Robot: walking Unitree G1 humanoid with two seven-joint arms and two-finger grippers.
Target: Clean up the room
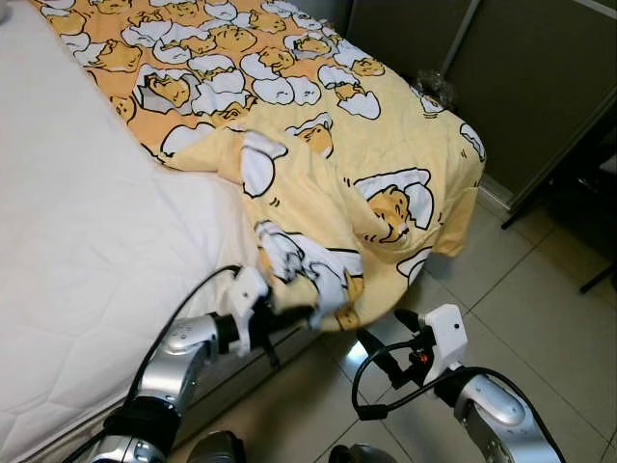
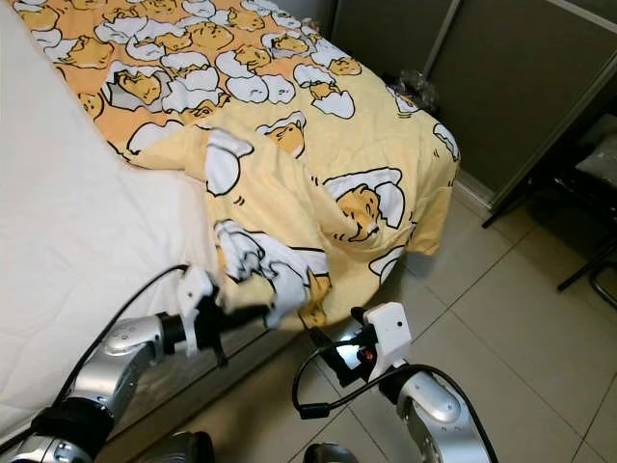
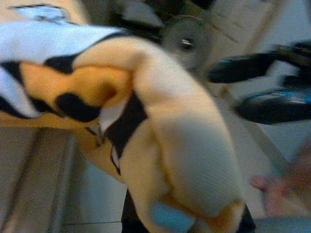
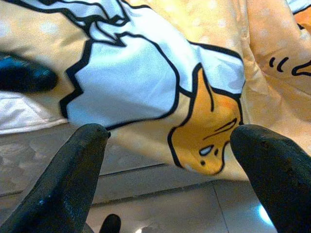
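Observation:
A yellow quilt [image 1: 318, 145] printed with cartoon egg figures covers the far part of the bed and hangs over its foot corner. My left gripper [image 1: 310, 313] is shut on the hanging corner of the quilt, beside the bed's edge; the fabric bunches around its tips. In the left wrist view the gripped quilt corner [image 3: 160, 131] hides the fingers. My right gripper [image 1: 388, 338] is open, high over the floor just right of that corner, not touching it. In the right wrist view its fingertips [image 4: 73, 165] stand wide apart with the quilt's hem [image 4: 194, 97] beyond them.
The bare white mattress [image 1: 77, 241] lies on the left. Dark cabinet doors [image 1: 540, 87] stand at the back right, with a crumpled clear bag [image 1: 434, 87] at their foot. Beige floor tiles [image 1: 521, 309] spread to the right, and a black furniture leg [image 1: 598, 280] stands at the edge.

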